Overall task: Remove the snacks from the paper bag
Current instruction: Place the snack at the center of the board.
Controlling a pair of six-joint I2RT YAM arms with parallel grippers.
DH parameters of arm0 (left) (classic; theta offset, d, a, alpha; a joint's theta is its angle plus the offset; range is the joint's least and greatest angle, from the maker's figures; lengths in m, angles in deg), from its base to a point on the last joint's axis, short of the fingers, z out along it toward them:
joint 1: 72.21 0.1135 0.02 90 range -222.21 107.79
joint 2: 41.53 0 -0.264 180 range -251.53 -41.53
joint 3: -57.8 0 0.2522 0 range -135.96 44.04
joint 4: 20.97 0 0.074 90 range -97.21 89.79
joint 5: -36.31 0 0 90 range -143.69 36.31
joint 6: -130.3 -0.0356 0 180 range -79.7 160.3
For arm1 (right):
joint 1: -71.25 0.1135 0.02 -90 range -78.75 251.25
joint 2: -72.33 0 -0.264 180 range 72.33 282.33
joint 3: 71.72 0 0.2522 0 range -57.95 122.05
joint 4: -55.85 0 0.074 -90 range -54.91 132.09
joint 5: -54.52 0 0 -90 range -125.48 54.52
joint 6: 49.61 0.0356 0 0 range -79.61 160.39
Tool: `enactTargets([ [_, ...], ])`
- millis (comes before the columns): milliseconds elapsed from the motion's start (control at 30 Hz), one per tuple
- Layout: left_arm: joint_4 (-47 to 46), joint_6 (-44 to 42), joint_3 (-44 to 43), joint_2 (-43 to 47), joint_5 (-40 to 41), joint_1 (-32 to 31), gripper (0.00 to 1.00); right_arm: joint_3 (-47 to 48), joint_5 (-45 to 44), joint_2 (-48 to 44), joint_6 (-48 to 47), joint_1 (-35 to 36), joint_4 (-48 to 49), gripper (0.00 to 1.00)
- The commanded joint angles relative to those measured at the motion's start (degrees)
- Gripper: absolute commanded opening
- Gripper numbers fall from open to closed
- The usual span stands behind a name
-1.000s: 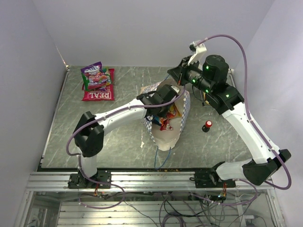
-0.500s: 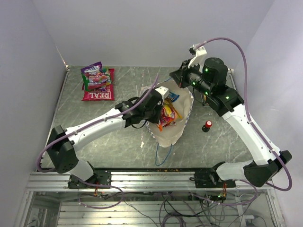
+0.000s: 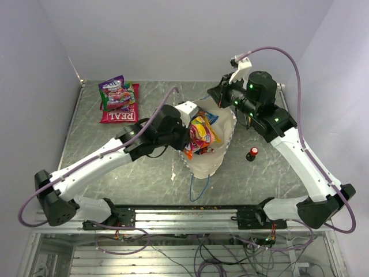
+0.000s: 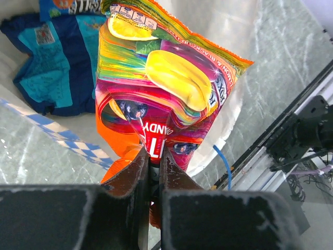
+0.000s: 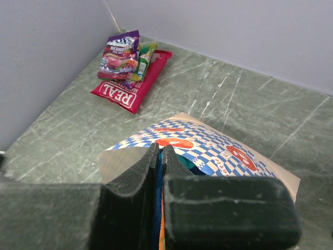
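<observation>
Candy bag (image 4: 161, 94) hangs pinched in left claw (image 4: 152, 159); right claw (image 5: 159, 152) clamps paper bag (image 5: 208, 151).

- Top external: fixed cam, high up behind the arm bases, looks down and fwd over the whole bench (image 3: 253, 179). Widest, farthest view.
- Left wrist: cam just behind the left claw (image 4: 151, 156), looks along its fingers, v. close. The candy packet (image 4: 166, 99) fills mid frame, w/ the paper bag (image 4: 208, 26) inside behind it and the bench's near-edge frame at right.
- Right wrist: cam behind the right claw (image 5: 159, 151), faces the far-left corner at a low slant. Bag close below, REAL packet (image 5: 130, 91) well beyond.
- Shared: top + left wrist both show the candy packet and bag mouth. Top + right wrist both show the REAL packet and far-left corner.
</observation>
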Motion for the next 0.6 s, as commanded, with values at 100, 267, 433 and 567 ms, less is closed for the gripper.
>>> enactTargets([
  [100,-0.34,-6.50,-1.82,9.06,-4.95,-0.27,0.07,-0.74,-0.56,-0.67,-2.06,-0.26,1.11,0.00],
  [267,0.89,-7.48,-4.90,12.34,-4.88,-0.33,0.07,-1.34,-1.37,-0.99,-1.96,-0.28,1.38,0.00],
  [433,1.60,-7.32,-5.81,17.04,-2.62,-0.32,0.07,-0.67,-1.27,-0.44,-2.44,-0.28,1.15,0.00],
  [567,0.62,-7.80,-5.98,20.69,2.87,-0.29,0.07,-0.68,0.03,0.27,-1.70,-0.24,1.34,0.00],
])
